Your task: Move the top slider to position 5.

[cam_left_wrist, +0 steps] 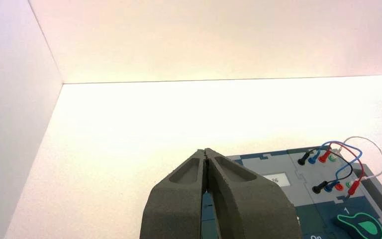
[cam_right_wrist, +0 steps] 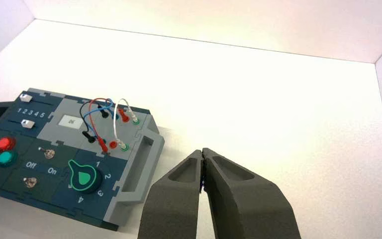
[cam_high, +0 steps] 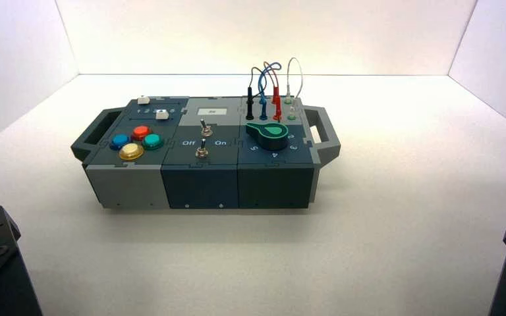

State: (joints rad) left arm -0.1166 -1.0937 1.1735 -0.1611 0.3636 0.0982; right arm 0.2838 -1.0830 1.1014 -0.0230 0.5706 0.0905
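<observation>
Top slider (cam_high: 143, 100) well apart from both parked, closed fingers (cam_right_wrist: 179, 199).

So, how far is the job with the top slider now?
Nothing looks done: the top slider sits near the low end of its row, away from position 5. Nothing is in hand: left pincer and right pincer are shut, parked off the box. The whole slide is left.

Box (cam_right_wrist: 129, 199): "1 2 3 4 5" row (cam_right_wrist: 31, 113) (by sliders); "Off", "On".
</observation>
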